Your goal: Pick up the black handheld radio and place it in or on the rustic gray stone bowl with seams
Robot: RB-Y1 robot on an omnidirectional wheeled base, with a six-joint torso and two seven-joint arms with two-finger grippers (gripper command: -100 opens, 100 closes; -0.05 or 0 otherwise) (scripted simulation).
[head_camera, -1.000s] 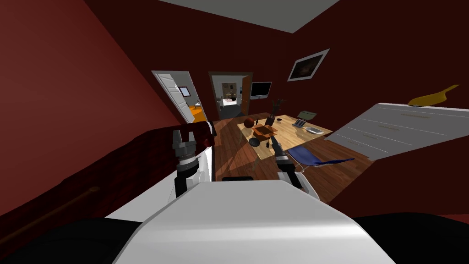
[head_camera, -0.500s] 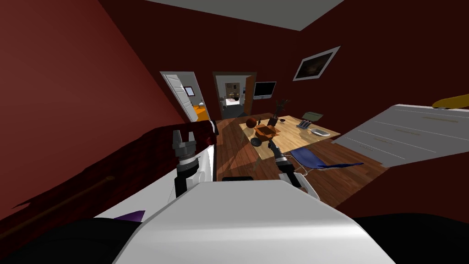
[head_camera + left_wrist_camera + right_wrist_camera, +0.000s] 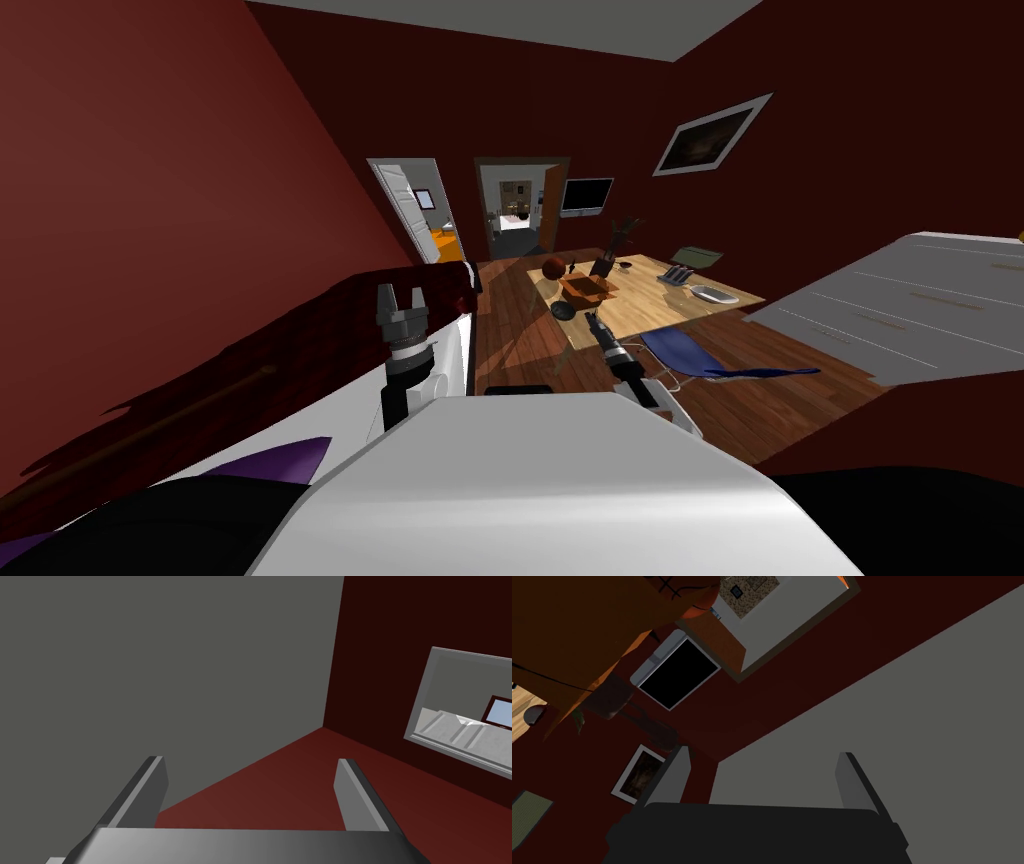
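While left claw (image 3: 248,762) gapes, right claw (image 3: 762,755) gapes too; items (image 3: 585,288) on table (image 3: 645,302) indistinct.

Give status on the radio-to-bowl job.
Nothing looks done: left gripper and right gripper are open and empty. In hand: nothing gripped; the wooden table of small objects lies ahead, apparently beyond reach. The radio and bowl are too small to identify there. Remaining: approach, grasp, place.

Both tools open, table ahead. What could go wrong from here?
1. The blue chair stands at the near side of the table; driving in could clip it.
2. The box, the ball and several small dark things crowd together on the table. I can't tell the radio apart from here, so a wrong grab is possible.
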